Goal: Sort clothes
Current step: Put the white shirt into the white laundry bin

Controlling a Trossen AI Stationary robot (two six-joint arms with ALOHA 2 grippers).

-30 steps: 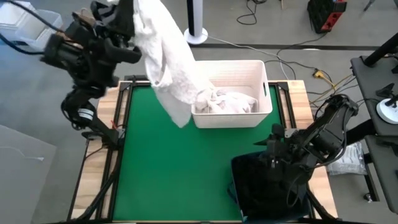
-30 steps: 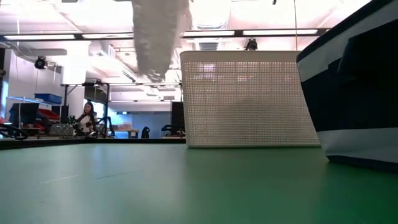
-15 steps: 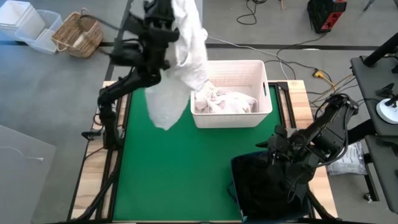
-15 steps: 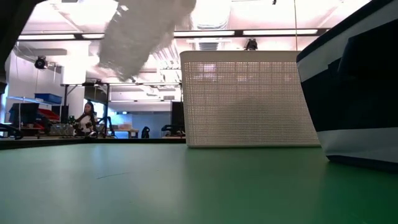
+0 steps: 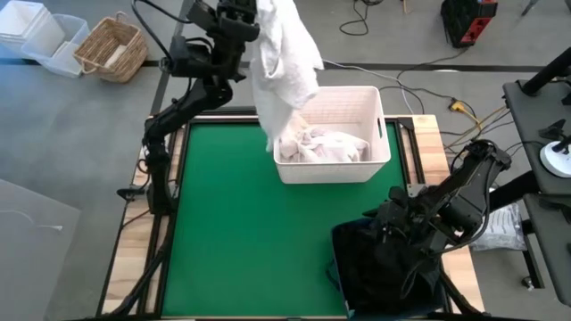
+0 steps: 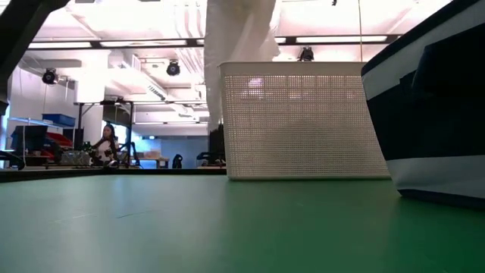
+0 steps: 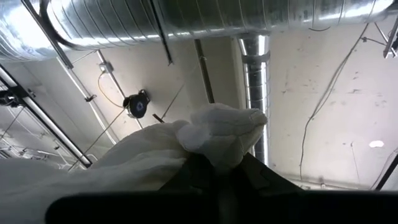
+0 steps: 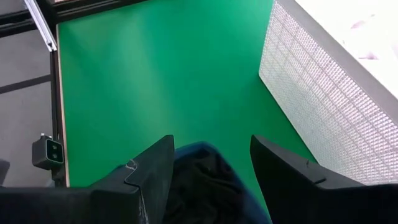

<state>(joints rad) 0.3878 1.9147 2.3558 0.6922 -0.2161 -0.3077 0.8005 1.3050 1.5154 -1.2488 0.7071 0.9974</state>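
Observation:
My left gripper (image 5: 256, 16) is raised high over the table's far edge, left of the white bin (image 5: 379, 134), and is shut on a white garment (image 5: 284, 67). The garment hangs down to the bin's left rim (image 5: 276, 147); in the low view, the garment (image 6: 239, 34) drops from the picture's top. More white clothes (image 5: 326, 147) lie in the bin. My right gripper (image 8: 211, 165) stands open above the dark navy bin (image 5: 343, 241), which holds dark clothes (image 8: 199, 186). My left gripper pinches a bunched fold of the white garment (image 7: 217, 140) between its two fingers (image 7: 255, 174), which point steeply upward. A knob of cloth sticks out past the fingertips. The rest hangs slack below the gripper, clear of the table. Whether its lower end touches the bin's rim cannot be told.
The green mat (image 5: 241, 232) lies bare left of both bins. A wicker basket (image 5: 111, 49) and white containers (image 5: 36, 36) stand on the floor beyond the far left corner. Cables run behind the table. A person (image 6: 106, 144) sits far off in the room.
My left gripper has swung from beyond the table's far left corner toward the white bin, sinking a little and rolling, still shut on the white garment. The garment swung along with it; its lower end, which hung over the mat, is now at the bin's left rim.

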